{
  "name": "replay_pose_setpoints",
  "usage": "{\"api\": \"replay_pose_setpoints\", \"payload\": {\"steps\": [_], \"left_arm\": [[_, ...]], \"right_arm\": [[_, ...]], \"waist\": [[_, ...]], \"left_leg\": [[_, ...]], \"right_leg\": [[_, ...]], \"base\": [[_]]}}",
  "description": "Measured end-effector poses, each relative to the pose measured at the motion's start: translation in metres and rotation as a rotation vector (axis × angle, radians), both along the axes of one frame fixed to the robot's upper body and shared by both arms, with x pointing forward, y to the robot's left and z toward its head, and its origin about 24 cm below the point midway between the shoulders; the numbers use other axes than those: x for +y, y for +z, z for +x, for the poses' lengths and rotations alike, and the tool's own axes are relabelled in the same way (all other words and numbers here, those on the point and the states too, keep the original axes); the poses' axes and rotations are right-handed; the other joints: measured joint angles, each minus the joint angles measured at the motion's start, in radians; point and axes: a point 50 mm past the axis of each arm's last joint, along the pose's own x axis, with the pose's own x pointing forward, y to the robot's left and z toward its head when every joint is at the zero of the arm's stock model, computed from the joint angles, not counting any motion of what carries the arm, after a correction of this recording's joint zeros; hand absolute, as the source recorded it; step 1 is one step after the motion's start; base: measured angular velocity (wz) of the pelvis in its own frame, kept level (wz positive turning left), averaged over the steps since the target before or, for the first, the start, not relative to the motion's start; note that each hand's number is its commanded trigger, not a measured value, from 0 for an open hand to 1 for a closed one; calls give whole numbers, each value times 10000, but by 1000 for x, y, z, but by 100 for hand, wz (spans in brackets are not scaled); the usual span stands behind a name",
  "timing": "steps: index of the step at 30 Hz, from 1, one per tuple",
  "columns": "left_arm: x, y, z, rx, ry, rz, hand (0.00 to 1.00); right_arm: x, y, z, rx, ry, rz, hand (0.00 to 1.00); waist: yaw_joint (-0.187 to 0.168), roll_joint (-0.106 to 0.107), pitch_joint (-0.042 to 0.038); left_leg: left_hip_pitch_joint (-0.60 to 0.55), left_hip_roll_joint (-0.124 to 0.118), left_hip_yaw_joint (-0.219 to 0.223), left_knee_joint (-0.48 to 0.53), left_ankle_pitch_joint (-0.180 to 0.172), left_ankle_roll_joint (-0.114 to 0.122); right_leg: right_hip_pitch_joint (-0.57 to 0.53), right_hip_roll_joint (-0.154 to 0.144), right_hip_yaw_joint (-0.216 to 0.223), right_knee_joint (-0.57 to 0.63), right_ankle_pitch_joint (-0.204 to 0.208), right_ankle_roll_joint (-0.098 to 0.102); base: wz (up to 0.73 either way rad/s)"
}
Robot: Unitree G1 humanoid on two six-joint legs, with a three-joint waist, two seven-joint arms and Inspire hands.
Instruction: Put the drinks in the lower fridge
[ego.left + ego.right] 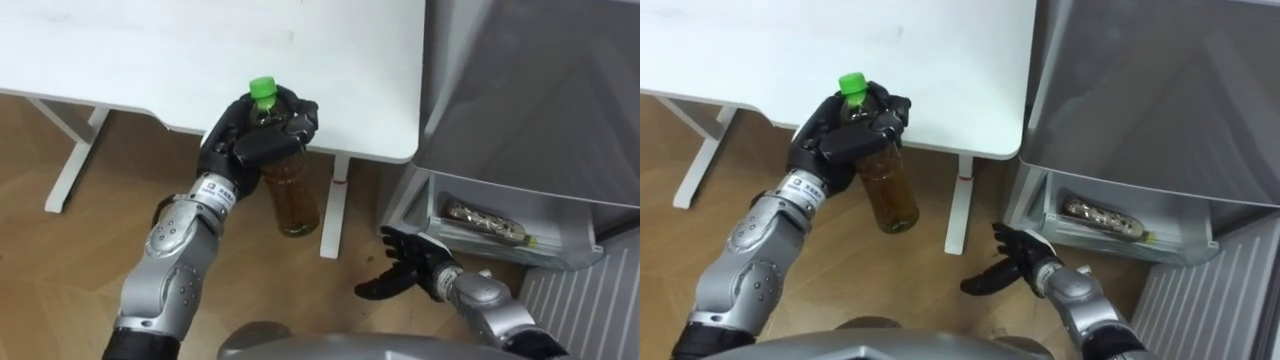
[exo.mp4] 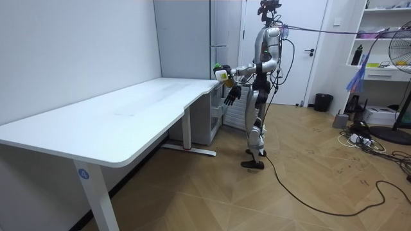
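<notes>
Bottle (image 1: 290,190) first: we find it in the left hand (image 1: 240,140), whose dark fingers curl round its neck and shoulder just under the green cap. It hangs upright in the air, brown drink inside, with the cap showing against the near edge of the desk (image 1: 150,60). The right hand (image 1: 405,268) sits lower, near the fridge (image 1: 520,90), fingers spread and holding nothing.

From the eye views we get the inside of the lower fridge. Its drawer (image 1: 560,248) stands open, and a second bottle (image 1: 485,222) lies on its side in it, close to the front wall. We cannot tell whether anything else lies deeper in.

From the room view we get how the robot stands. It is upright on the wooden floor (image 2: 289,186) at the far end of the long desk, facing the grey fridge. The left arm is raised to chest height with the bottle, and the right hand is lower, about hip level. Behind the robot a dark bin (image 2: 323,102) stands by the door (image 2: 314,45). At that range we cannot make out what the drawer holds.
</notes>
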Motion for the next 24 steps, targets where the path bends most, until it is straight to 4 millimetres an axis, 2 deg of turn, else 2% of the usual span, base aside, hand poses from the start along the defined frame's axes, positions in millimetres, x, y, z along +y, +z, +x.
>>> {"api": "replay_pose_setpoints", "payload": {"steps": [6,10,13,15,19,24], "left_arm": [[-5,1,-1,-152,-189,-11,100],[-9,0,-2,-138,-444,62,100],[-16,-6,-5,15,-783,101,100],[-17,-10,-6,132,-977,101,100],[-22,-13,-8,162,-1451,324,100],[-29,-14,-11,137,-2018,245,100]], "right_arm": [[9,12,6,-560,624,688,0],[14,20,10,-900,979,1086,0],[19,29,16,-1298,1549,1388,0],[22,36,20,-1594,1832,1634,0],[27,44,24,-1816,2392,2135,0],[34,48,25,-1825,2295,2882,0]], "waist": [[-6,-138,-8],[-31,-132,-4],[-29,12,91],[-49,82,119],[-28,83,112],[-24,53,71]], "left_leg": [[17,19,155,-1,0,3],[120,35,225,-12,-1,5],[277,65,361,-75,-29,37],[288,59,372,-89,-31,41],[275,66,493,-74,-28,45],[146,67,518,-80,-25,51]], "right_leg": [[-57,-9,35,79,-1,1],[15,-14,79,91,2,2],[116,0,288,89,4,2],[111,-7,302,94,4,3],[-52,17,543,86,4,2],[-191,-2,592,171,7,8]], "base": [[-5],[-5],[-12],[-8],[-10],[-4]]}}
